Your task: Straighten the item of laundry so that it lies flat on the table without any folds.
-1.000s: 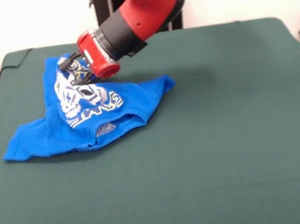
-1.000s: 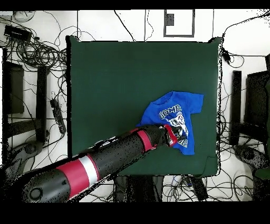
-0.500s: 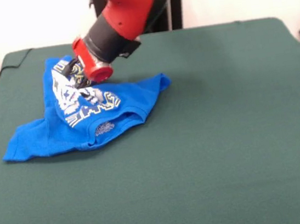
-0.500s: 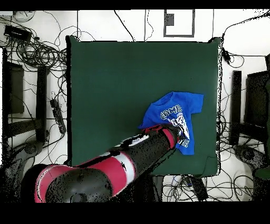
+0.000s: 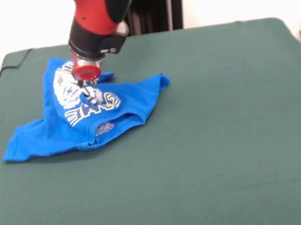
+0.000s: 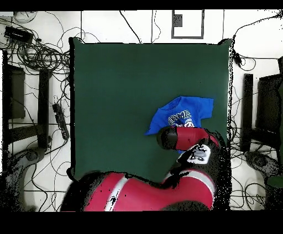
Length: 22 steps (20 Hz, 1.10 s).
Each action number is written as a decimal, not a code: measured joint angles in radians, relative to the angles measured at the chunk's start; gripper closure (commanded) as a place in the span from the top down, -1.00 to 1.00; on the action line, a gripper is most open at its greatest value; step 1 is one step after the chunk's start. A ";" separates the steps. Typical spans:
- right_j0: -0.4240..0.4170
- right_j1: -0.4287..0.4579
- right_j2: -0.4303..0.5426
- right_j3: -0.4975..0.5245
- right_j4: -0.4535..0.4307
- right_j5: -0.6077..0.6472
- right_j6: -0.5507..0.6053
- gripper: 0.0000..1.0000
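One light, limp T-shirt (image 5: pixel 79 119) lies bunched on the counter (image 5: pixel 226 136); best taken at a free hem corner, though I cannot tell whether the hand (image 5: pixel 87 85) grips it.

Arm (image 6: pixel 188 138) hides near half of shirt (image 6: pixel 185 113) overhead; end effector (image 5: pixel 87 86) fingers unclear.
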 measured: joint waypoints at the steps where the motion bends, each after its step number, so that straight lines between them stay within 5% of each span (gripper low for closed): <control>1: -0.015 -0.010 0.018 0.003 -0.002 0.015 -0.002 1.00; 6: -0.115 -0.085 0.166 0.031 -0.022 0.171 -0.057 1.00; 10: -0.065 -0.108 0.157 0.030 -0.088 0.243 -0.093 1.00; 15: 0.265 -0.084 -0.016 -0.017 -0.322 0.295 -0.093 1.00; 22: 0.519 -0.027 -0.139 -0.085 -0.427 0.309 -0.093 1.00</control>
